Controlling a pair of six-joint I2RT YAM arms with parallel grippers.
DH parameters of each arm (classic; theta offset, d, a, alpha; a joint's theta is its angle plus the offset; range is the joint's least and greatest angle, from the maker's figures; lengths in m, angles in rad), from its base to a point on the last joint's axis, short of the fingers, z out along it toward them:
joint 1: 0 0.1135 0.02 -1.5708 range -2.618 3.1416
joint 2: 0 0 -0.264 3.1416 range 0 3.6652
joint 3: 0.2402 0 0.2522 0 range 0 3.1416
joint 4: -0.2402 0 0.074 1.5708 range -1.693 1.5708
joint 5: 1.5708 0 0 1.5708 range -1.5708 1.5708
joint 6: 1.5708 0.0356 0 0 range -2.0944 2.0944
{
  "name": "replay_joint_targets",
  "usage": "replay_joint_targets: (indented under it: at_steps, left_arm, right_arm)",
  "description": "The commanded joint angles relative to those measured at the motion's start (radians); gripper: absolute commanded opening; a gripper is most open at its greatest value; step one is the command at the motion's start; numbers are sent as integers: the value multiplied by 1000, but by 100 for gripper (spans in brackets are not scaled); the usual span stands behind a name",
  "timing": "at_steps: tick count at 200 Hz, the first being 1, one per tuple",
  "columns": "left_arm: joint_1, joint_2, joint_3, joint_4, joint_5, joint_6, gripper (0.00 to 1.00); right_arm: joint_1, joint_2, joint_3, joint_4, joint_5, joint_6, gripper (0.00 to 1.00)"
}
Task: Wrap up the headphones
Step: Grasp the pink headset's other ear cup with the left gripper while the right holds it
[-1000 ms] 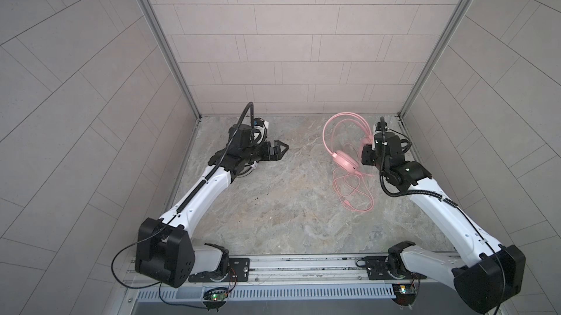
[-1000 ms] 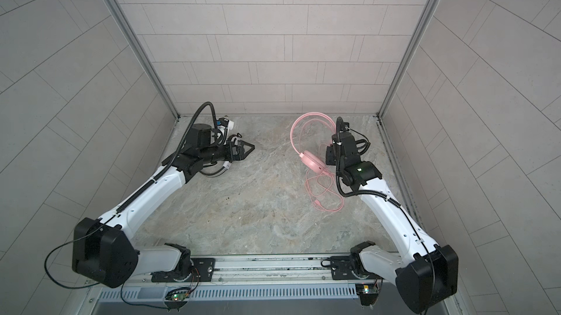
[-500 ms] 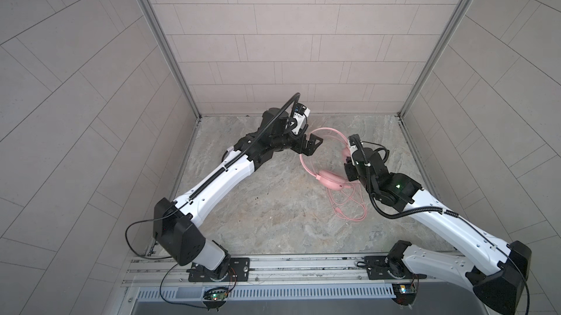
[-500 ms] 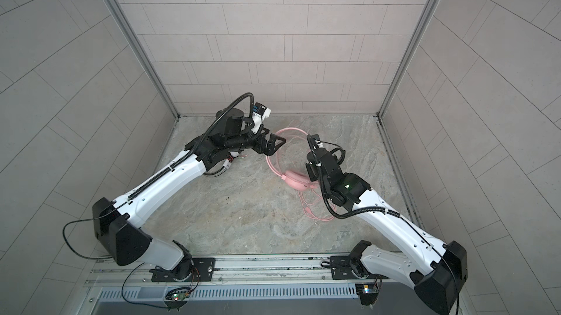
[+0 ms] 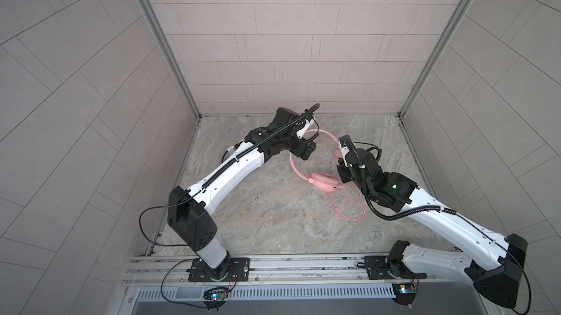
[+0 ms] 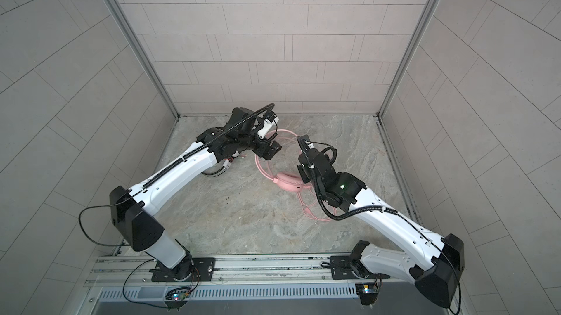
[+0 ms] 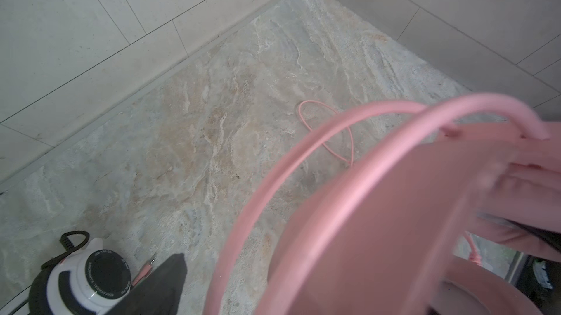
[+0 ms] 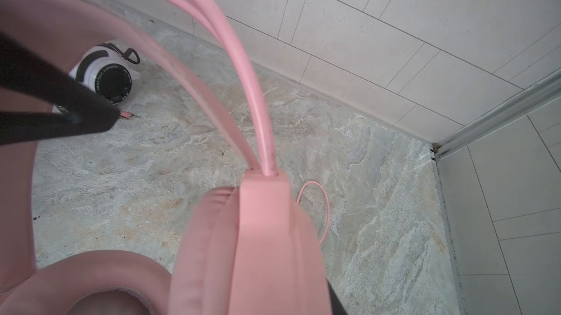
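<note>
Pink headphones [image 5: 324,182] | right claw [image 5: 340,162] clamps one earcup [image 8: 252,237] | left claw [image 5: 305,150] wide astride headband [image 5: 292,162], seemingly ungripped

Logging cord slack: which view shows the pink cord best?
Both top views: the pink cord lies in loose loops, mostly visible. Each wrist view catches just one loop behind the pink headset.

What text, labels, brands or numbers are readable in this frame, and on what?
"EDUCATIONAL": this appears to be the first word of the white lettering ringing the black disc on the earcup of the white headset, seen in both wrist views; the rest of the ring is too small to read.
On the pink headset: no print visible.
Nothing else is readable.
</note>
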Motion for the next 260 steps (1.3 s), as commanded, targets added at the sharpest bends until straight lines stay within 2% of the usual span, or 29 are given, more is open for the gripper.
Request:
replay_joint_targets:
  at_steps: [1,33,56,95,123,144,171,204,237,260]
  left_arm:
    - [-7,18,44,-43,-51,35,80]
    - [-5,19,49,-43,-70,48,59]
    - [-4,13,33,-14,-73,42,33]
    - [8,7,-9,18,-120,9,22]
    - [25,-2,-50,36,-122,-8,8]
    - [56,-9,-86,68,-113,-44,2]
    - [120,-10,-99,90,-12,-104,0]
    - [174,-11,-106,108,41,-143,0]
    - [226,-41,-117,129,62,-171,0]
    - [291,-75,-110,156,134,-221,0]
  right_arm:
    - [9,-3,38,44,1,-13,33]
    - [11,-10,9,70,-24,-24,33]
    - [11,8,17,67,-31,-31,34]
    - [11,34,30,81,-65,-30,36]
    - [6,39,21,97,-65,-18,50]
    - [-12,45,36,82,-92,4,63]
    - [-61,31,53,67,-181,38,75]
    - [-198,-7,65,41,-406,94,78]
    - [-429,-56,-2,53,-607,174,79]
    - [-552,-73,-86,58,-674,220,79]
